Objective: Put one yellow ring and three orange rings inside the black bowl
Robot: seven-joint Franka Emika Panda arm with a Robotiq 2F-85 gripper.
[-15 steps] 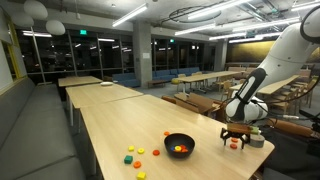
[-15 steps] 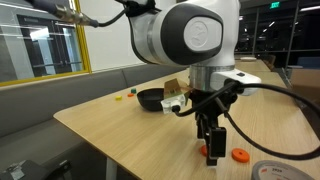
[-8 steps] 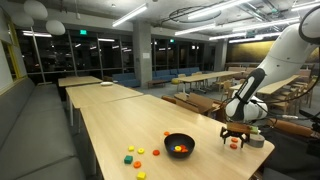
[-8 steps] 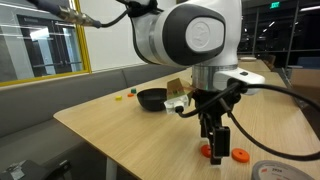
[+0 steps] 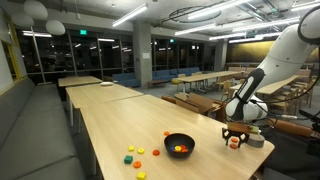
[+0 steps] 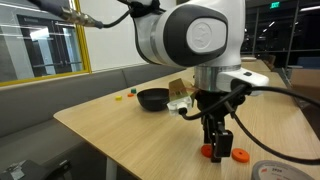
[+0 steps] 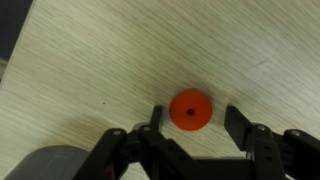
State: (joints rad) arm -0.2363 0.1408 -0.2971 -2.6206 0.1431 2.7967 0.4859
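Note:
My gripper (image 7: 195, 117) hangs low over the table's end, fingers pointing down, with one orange ring (image 7: 190, 110) lying flat between them. The jaws stand apart; the left finger is close to the ring and a clear gap shows on the right. In an exterior view the gripper (image 6: 217, 150) reaches the tabletop at that ring (image 6: 208, 151), and a second orange ring (image 6: 240, 154) lies just beside it. The black bowl (image 5: 179, 146) stands further along the table with something orange inside; it also shows behind the arm (image 6: 152, 98). A yellow piece (image 5: 140, 175) lies near the table's front edge.
A grey roll of tape (image 6: 276, 171) sits close to the gripper at the table's end. Several small yellow, green and red pieces (image 5: 135, 153) lie scattered beyond the bowl. The long wooden table (image 5: 110, 120) runs back towards other tables and a bench.
The jaws have narrowed around the orange ring on the table. The arm has barely moved, and the ring lies where it was.

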